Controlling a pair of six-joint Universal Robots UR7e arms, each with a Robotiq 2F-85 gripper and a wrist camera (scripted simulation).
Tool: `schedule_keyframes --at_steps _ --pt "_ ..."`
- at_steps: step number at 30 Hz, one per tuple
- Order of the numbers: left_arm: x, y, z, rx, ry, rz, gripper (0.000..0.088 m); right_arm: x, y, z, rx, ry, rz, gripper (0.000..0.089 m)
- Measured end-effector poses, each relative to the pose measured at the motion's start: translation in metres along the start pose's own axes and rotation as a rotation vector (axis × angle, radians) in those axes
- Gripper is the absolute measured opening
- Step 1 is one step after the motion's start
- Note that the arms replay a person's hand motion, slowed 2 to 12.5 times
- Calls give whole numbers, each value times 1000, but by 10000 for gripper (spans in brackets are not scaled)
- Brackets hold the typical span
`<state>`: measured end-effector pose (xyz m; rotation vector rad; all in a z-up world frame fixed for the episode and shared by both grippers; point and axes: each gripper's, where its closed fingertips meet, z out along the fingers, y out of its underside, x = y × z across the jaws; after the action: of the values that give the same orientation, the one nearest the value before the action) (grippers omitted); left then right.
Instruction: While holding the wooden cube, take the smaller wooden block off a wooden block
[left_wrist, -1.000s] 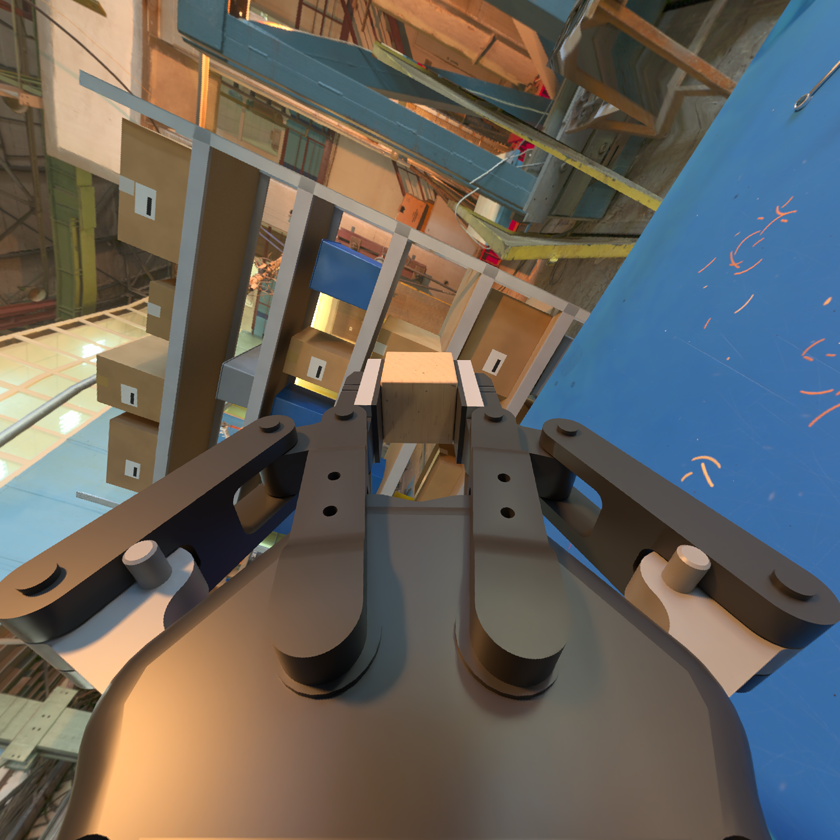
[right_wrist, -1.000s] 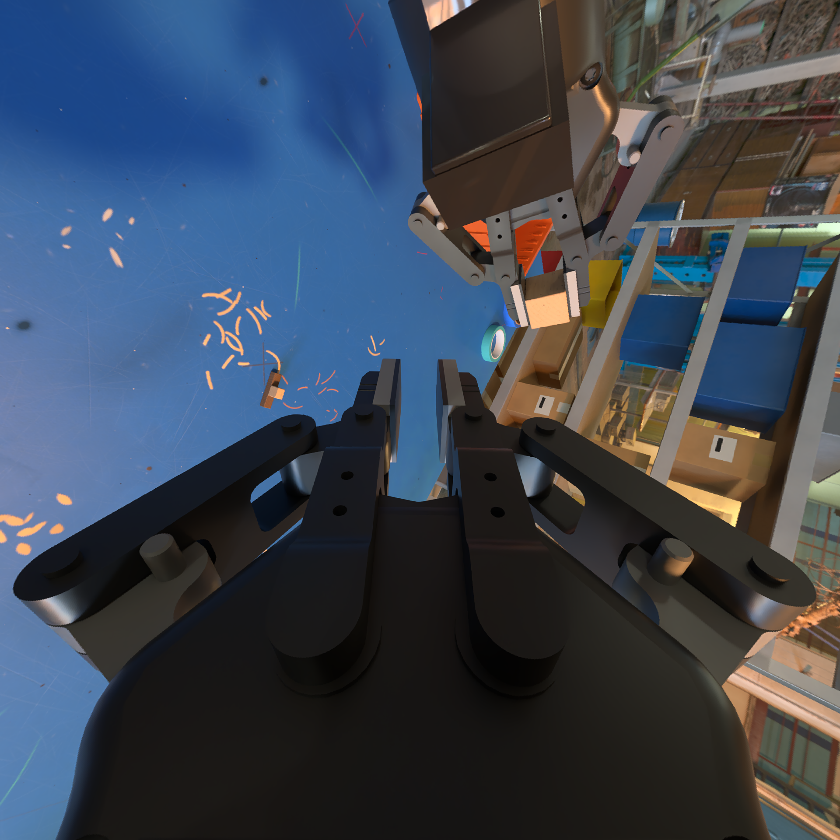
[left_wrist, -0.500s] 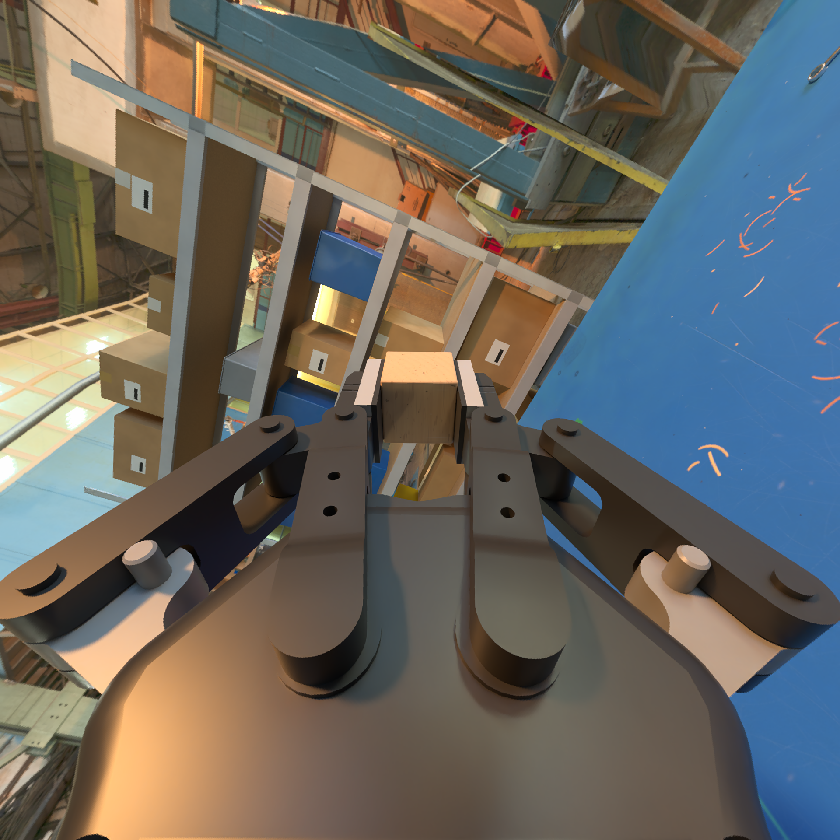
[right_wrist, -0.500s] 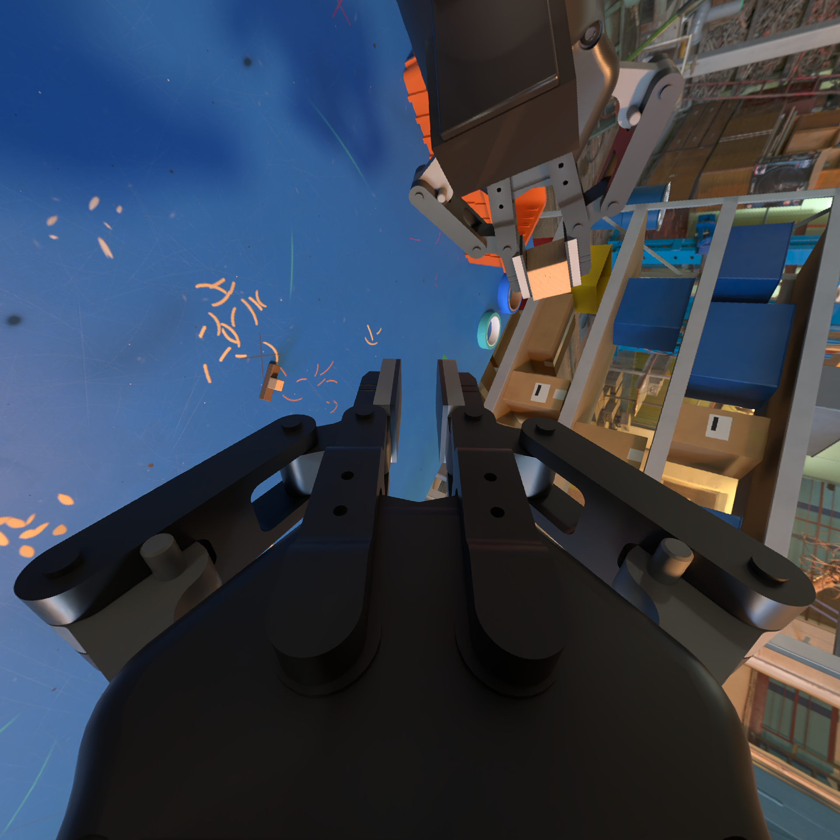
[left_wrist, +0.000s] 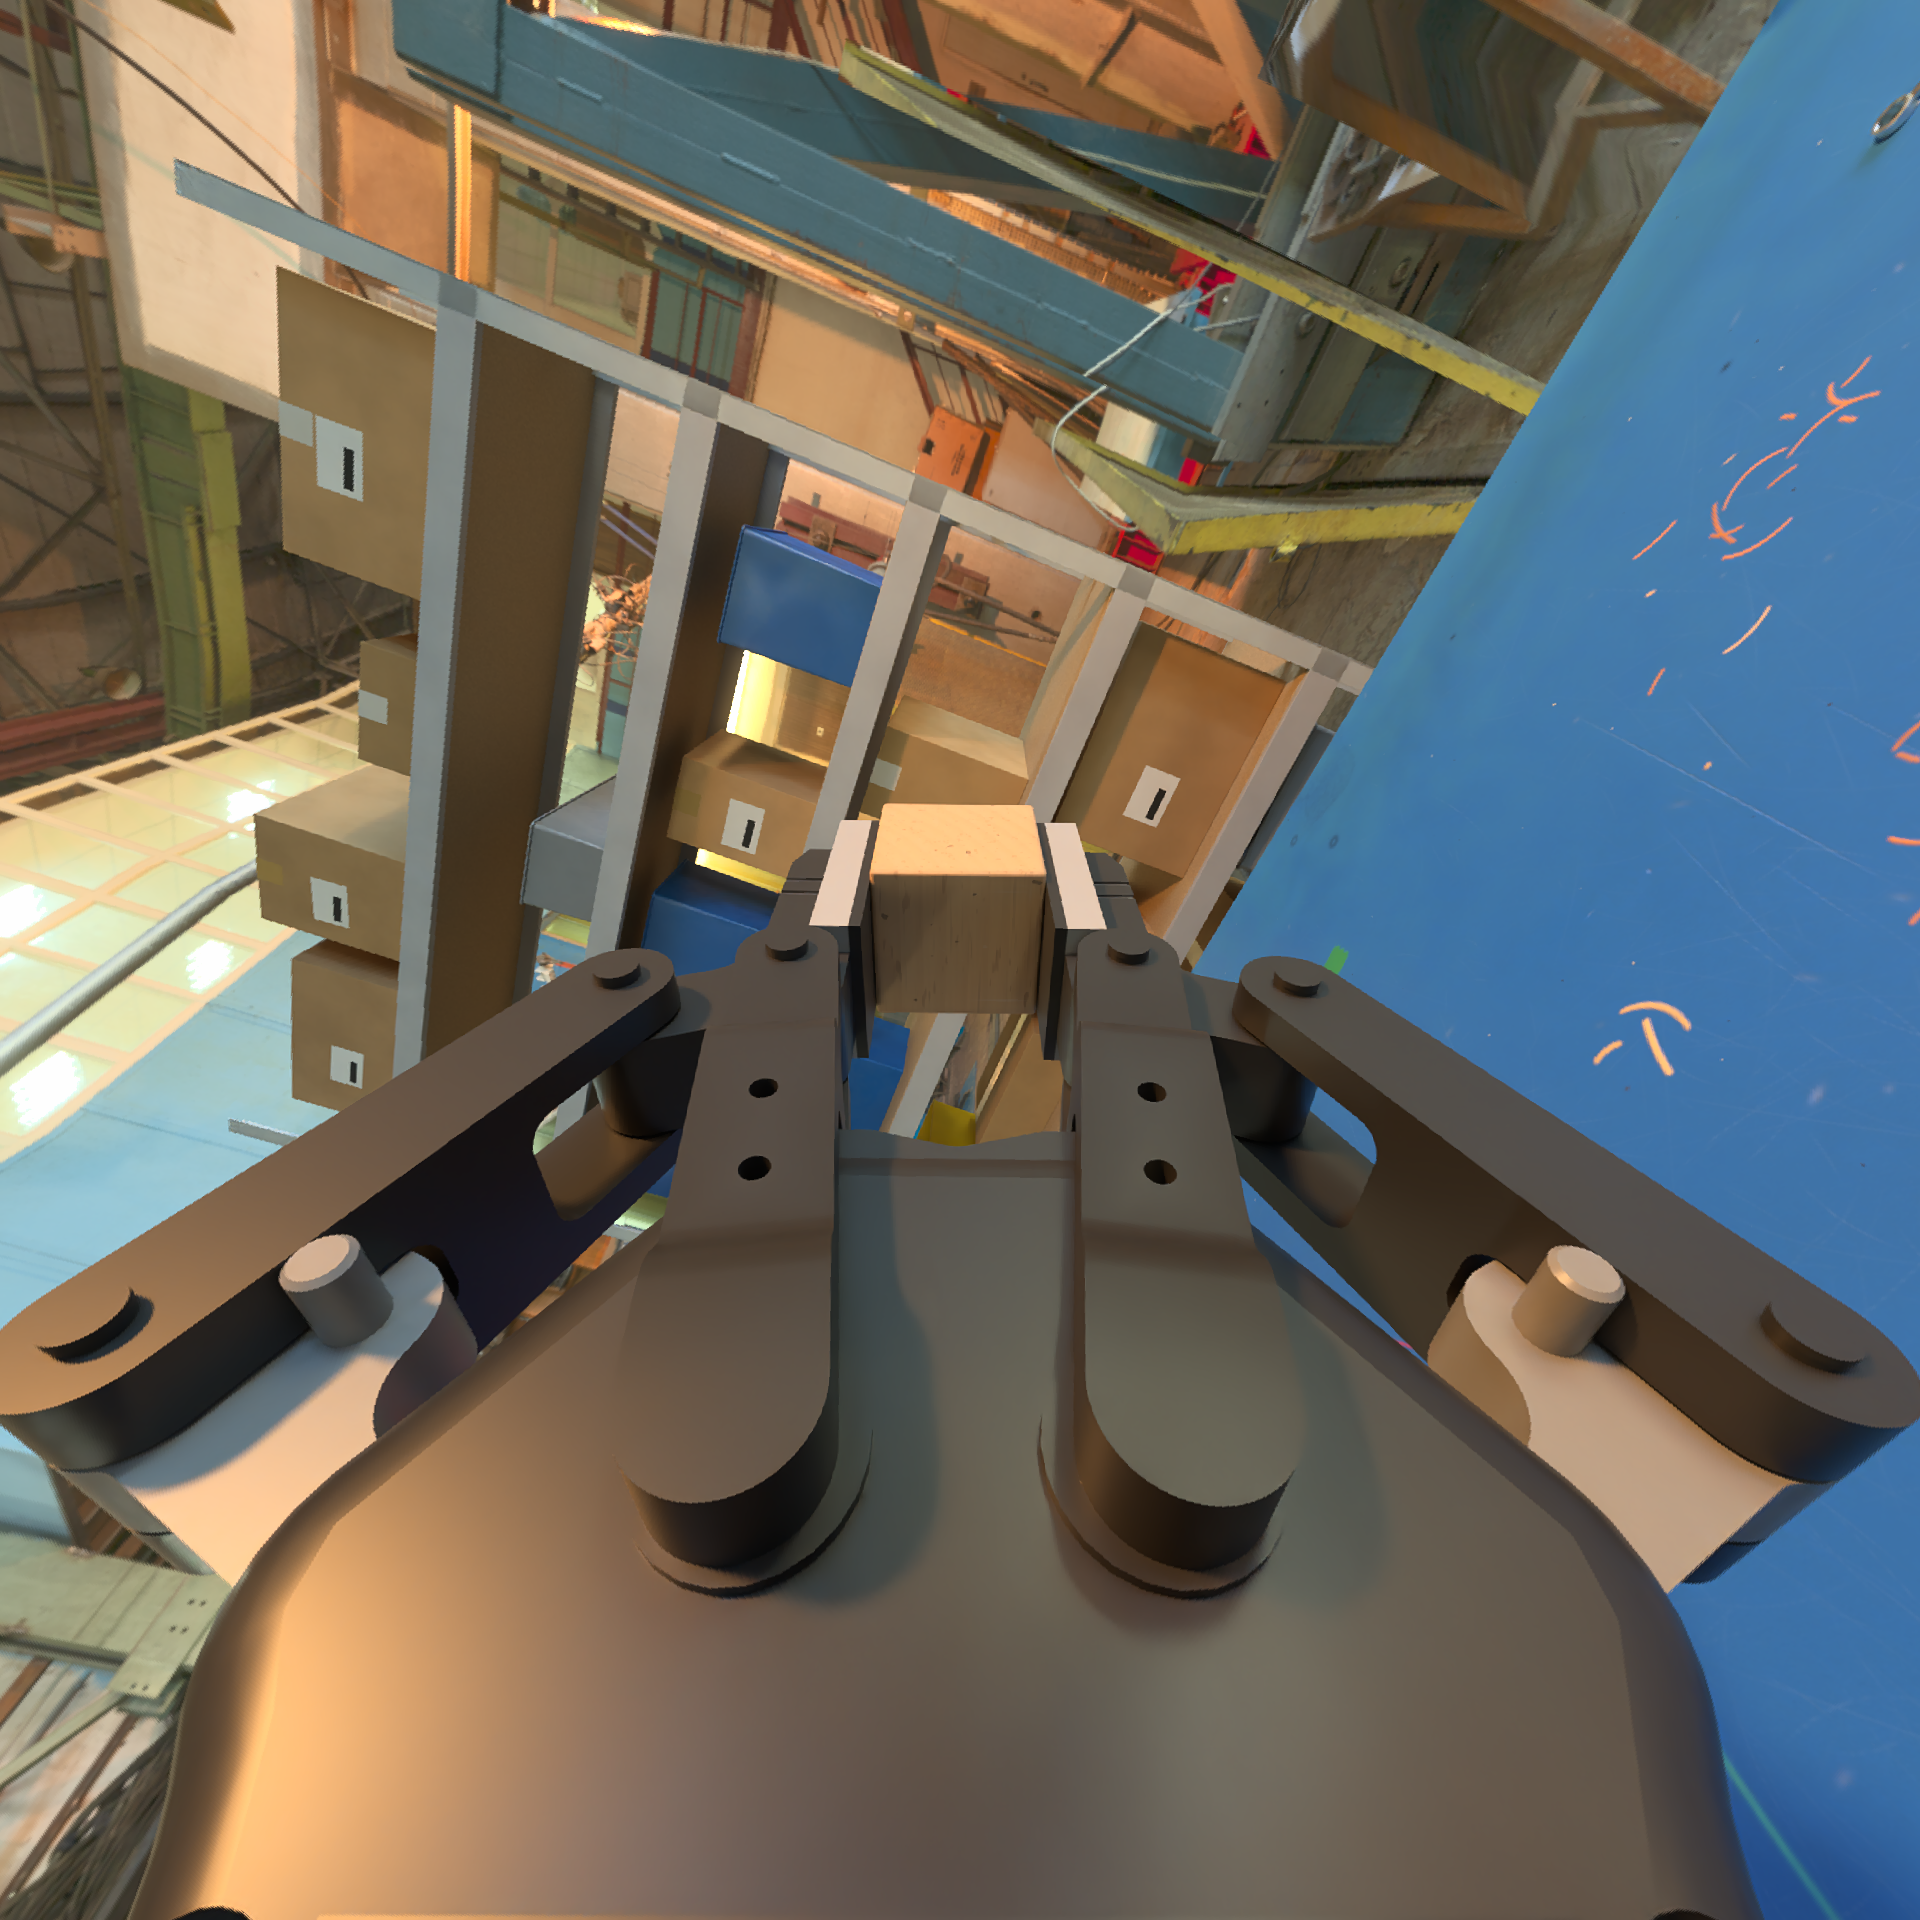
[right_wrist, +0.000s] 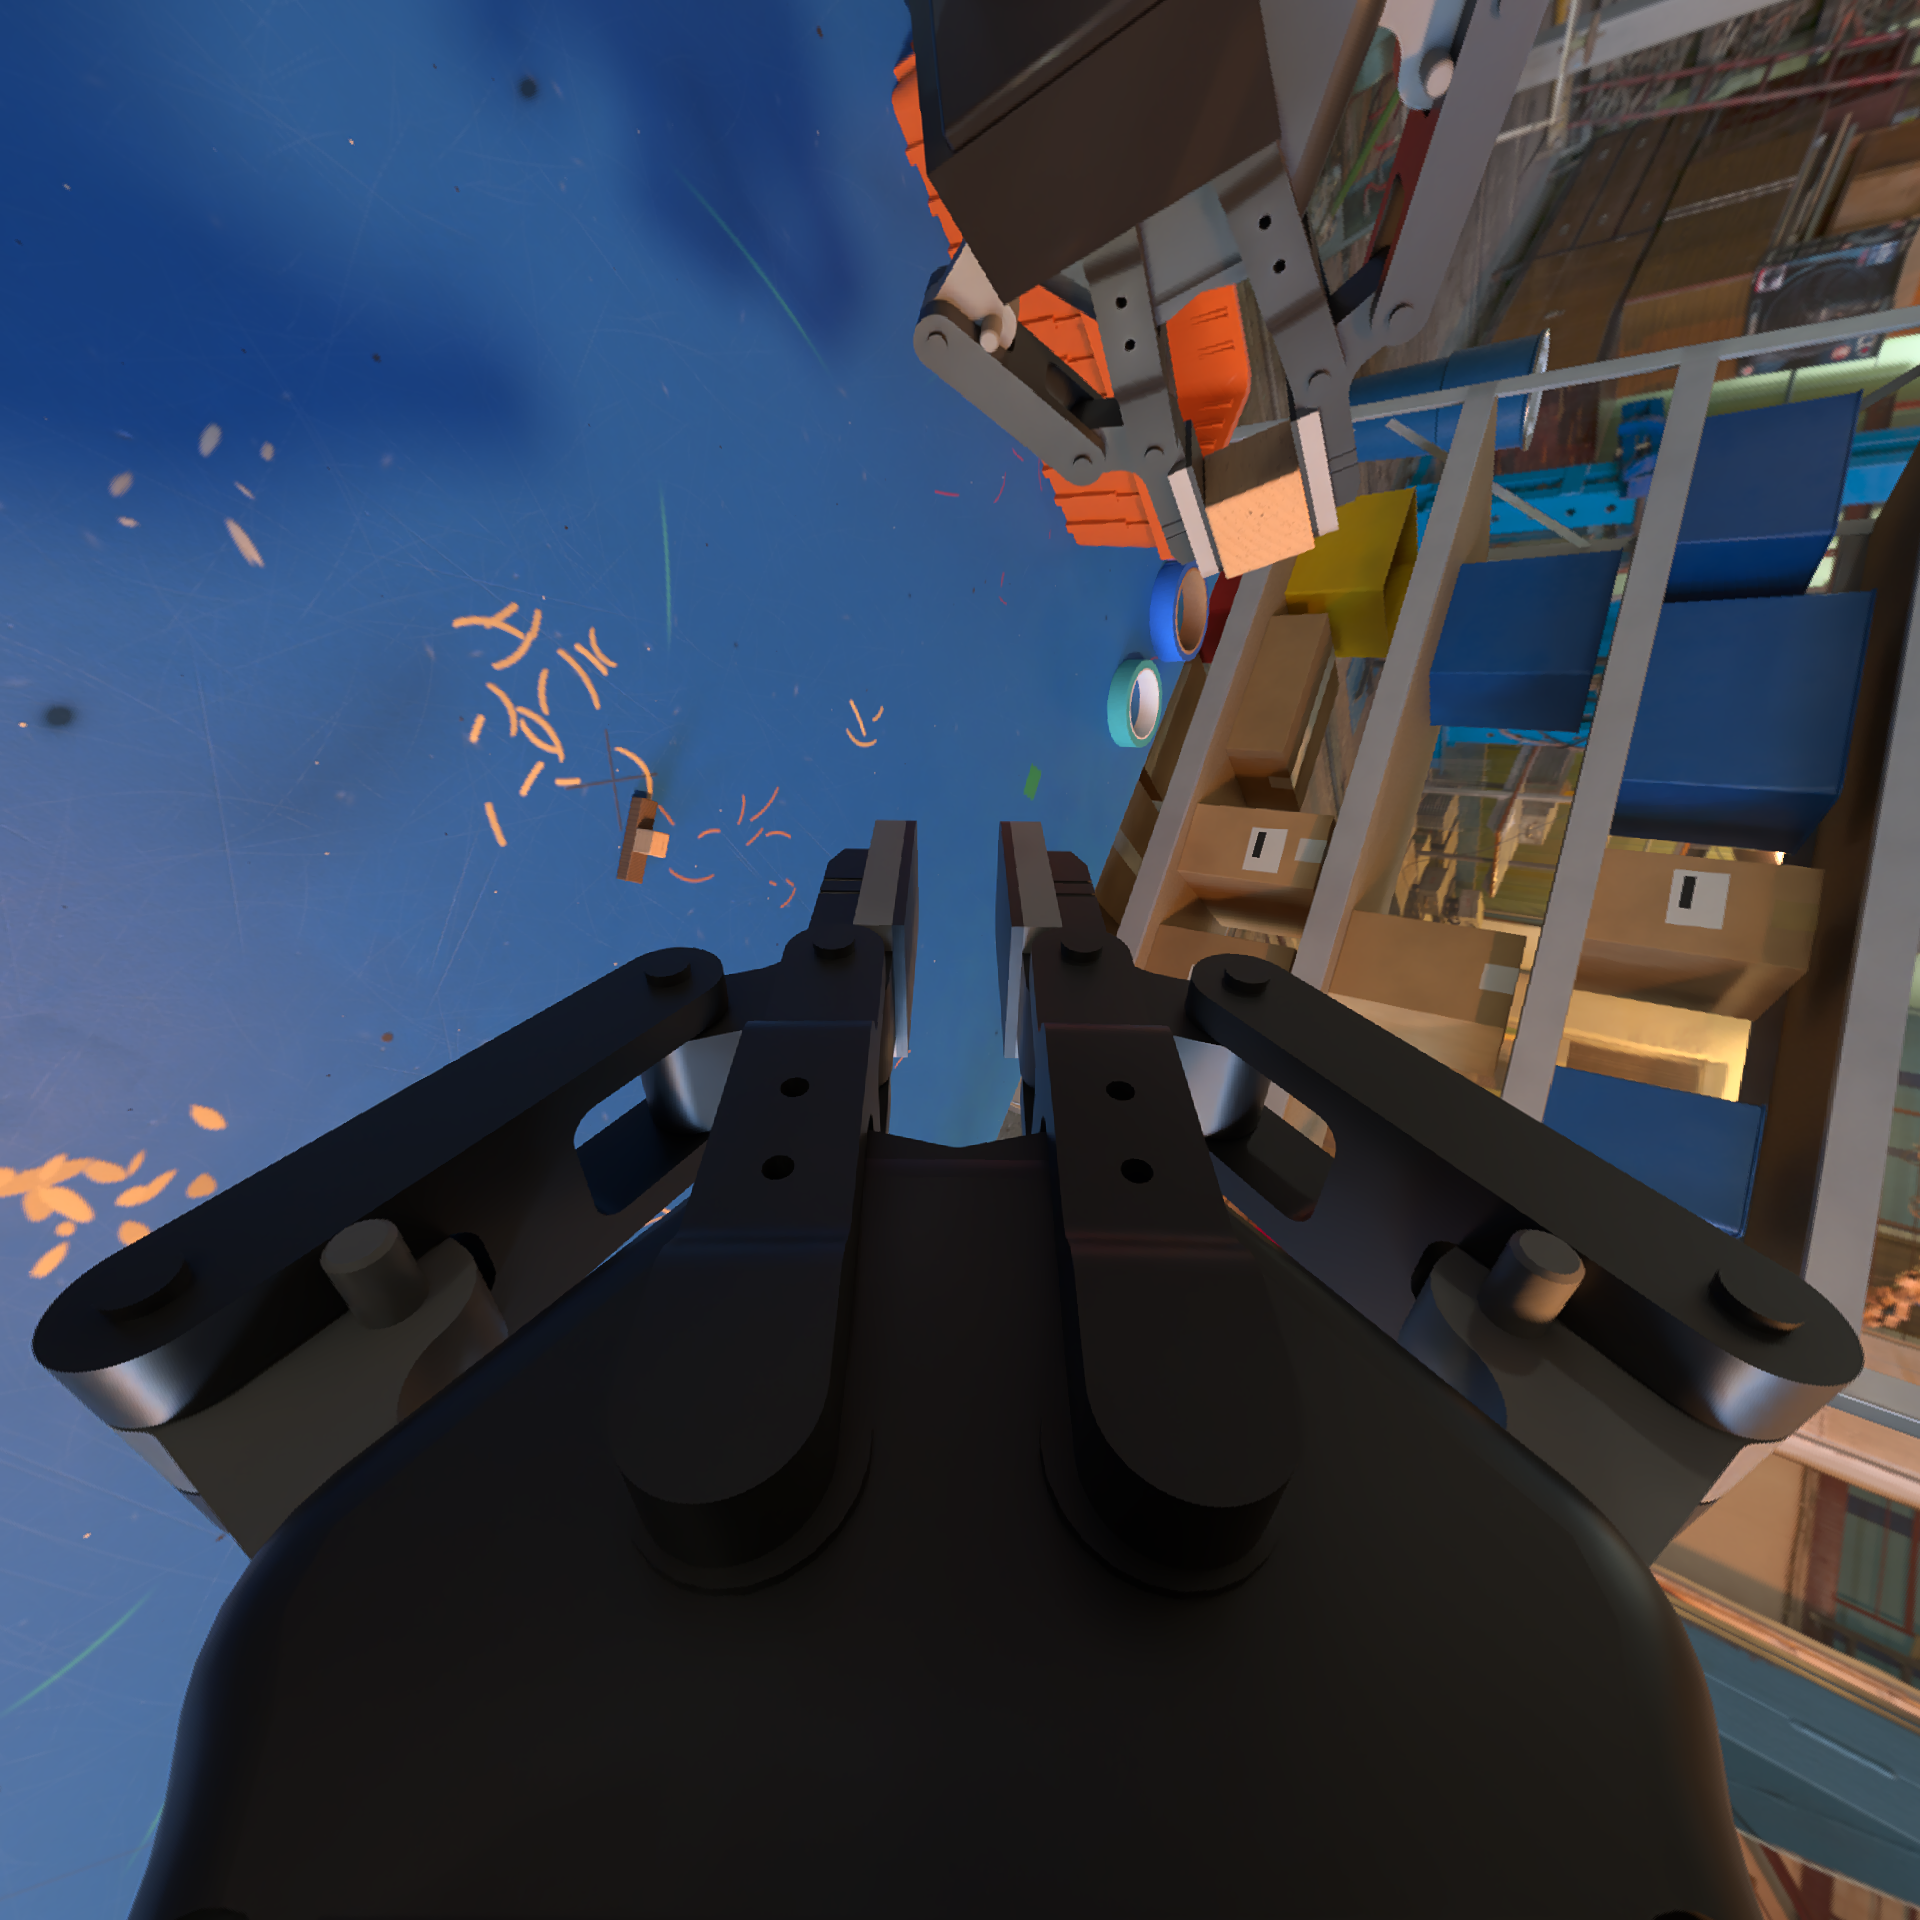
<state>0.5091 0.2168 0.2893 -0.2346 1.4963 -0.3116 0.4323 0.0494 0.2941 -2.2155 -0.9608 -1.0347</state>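
Wooden block lying far off on the blue table, long axis running roughly up-down in the right wrist view, broad face turned toward the camera. Smaller wooden block stuck out from its middle, pointing right in that view, toward the shelving; too small to read its own axis. Both well apart from either arm.

Wooden cube clamped between the pads of the left gripper, raised clear of the table. Right gripper empty, 2 fingers parted by a narrow gap.

Best done, probably, by widening that gap, squaring the fingers across the small piece only, lifting straight off, keeping the left clamp unchanged.
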Motion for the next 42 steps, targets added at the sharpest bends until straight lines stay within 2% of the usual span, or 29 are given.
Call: schedule_keyframes --at_steps 16,42 --pt "1 -4 0 3 -12 35 250 2 23 -12 -10 29 65 138" --pt "6 -16 -1 24 -26 97 250 14 50 -23 41 93 206 137"
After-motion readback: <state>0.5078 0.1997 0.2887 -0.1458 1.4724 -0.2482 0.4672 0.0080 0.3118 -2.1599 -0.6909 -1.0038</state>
